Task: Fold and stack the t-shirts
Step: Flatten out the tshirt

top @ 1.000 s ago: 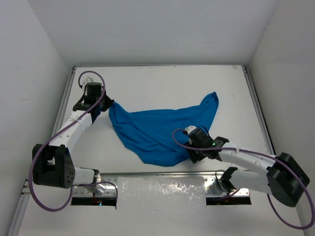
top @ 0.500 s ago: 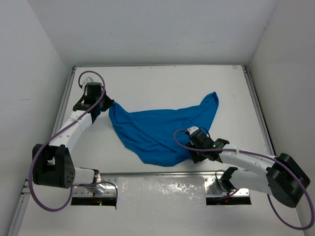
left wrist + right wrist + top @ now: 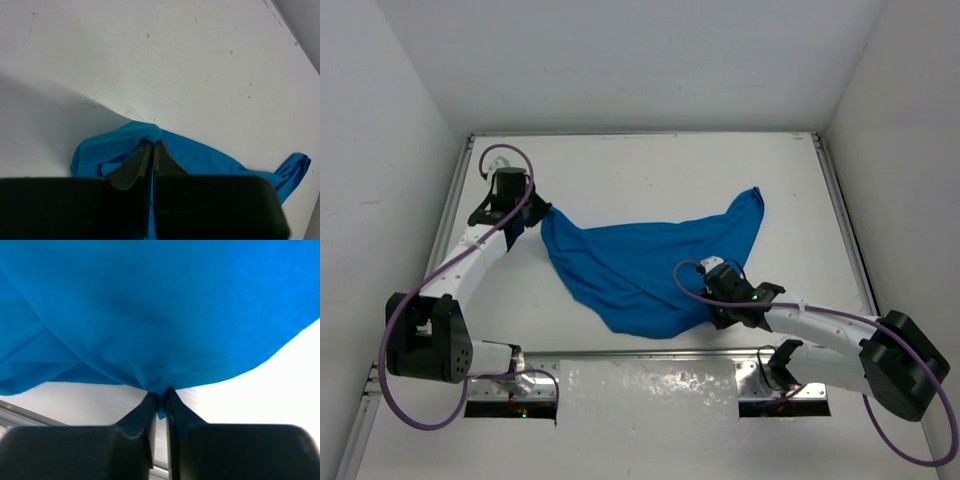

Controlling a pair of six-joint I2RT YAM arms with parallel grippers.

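Observation:
A bright blue t-shirt (image 3: 640,265) lies crumpled and stretched across the middle of the white table. My left gripper (image 3: 538,212) is shut on the shirt's far left edge; in the left wrist view the black fingertips (image 3: 142,155) pinch a fold of blue cloth (image 3: 135,135). My right gripper (image 3: 712,300) is shut on the shirt's near right hem; in the right wrist view the cloth (image 3: 150,315) is pinched in the closed gripper (image 3: 161,399), down at the table. One sleeve or corner (image 3: 750,205) points to the far right.
White walls enclose the table (image 3: 650,170) at the back and both sides. A metal rail (image 3: 650,360) and a white sheet (image 3: 650,390) run along the near edge between the arm bases. Purple cables loop along both arms.
My right gripper has closed on the shirt's hem. The left arm has not moved.

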